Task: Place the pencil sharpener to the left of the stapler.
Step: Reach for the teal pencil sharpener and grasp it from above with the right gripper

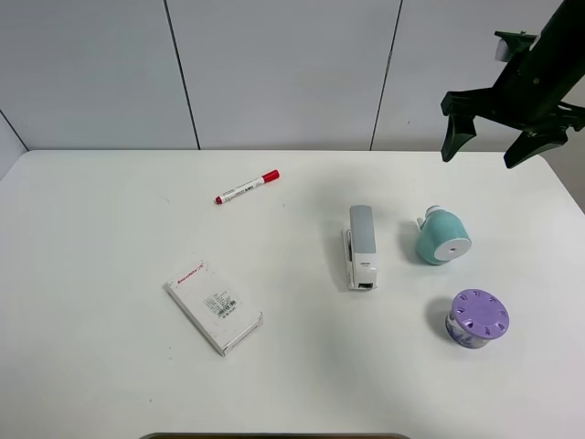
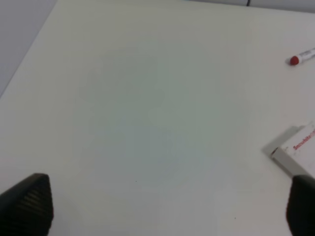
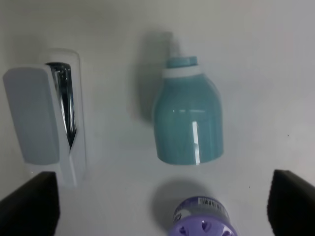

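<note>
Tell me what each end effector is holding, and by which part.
Nothing. The right end effector hangs open above the teal dome-shaped plastic pencil sharpener; the left end effector is open over the white table.

white box (image 2: 301, 145) — red printed word, too blurred to read | red-capped marker (image 1: 247, 187) — barrel label illegible | purple container (image 3: 202, 222) — barcode sticker, digits unreadable
</note>
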Available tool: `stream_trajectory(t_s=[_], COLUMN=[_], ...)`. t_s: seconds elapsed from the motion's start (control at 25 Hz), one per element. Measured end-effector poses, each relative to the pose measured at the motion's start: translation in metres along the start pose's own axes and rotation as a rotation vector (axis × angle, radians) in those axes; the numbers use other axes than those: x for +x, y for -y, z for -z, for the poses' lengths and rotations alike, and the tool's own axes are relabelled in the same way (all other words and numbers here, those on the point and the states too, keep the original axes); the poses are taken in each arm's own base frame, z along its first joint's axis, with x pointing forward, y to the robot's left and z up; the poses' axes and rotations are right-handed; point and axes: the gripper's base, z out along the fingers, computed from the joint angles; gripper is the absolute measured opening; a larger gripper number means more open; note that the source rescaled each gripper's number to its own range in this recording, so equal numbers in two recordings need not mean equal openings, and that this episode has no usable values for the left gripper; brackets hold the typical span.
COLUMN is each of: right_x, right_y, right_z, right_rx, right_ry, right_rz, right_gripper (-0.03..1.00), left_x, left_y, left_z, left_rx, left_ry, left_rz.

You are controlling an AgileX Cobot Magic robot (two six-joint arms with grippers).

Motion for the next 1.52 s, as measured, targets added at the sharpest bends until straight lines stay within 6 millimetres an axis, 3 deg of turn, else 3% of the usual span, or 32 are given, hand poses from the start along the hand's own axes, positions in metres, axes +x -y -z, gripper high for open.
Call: stream_trajectory(t_s=[0.08, 0.2, 1.16, 1.52], right_x=[-0.004, -0.007, -0.014, -0.014], right_y=[0.0, 0.001, 0.009, 0.011], right_z=[-0.007, -0.02, -0.093, -0.098], right_rx=[0.001, -0.003, 0.031, 0.045], right_ry=[-0.014, -0.046, -0.227, -0.238], right_rz=[-0.002, -0.008, -0.019, -0.006], right_gripper=[0.88, 0.97, 1.0, 1.0], left_x=[0.0, 0.0, 0.0, 0.0], left_y=[0.0, 0.0, 0.0, 0.0], left_z=[0.0, 0.0, 0.0, 0.0], left_rx=[0.0, 0.0, 0.0, 0.0], left_ry=[0.0, 0.0, 0.0, 0.0], left_rz=[0.0, 0.0, 0.0, 0.0])
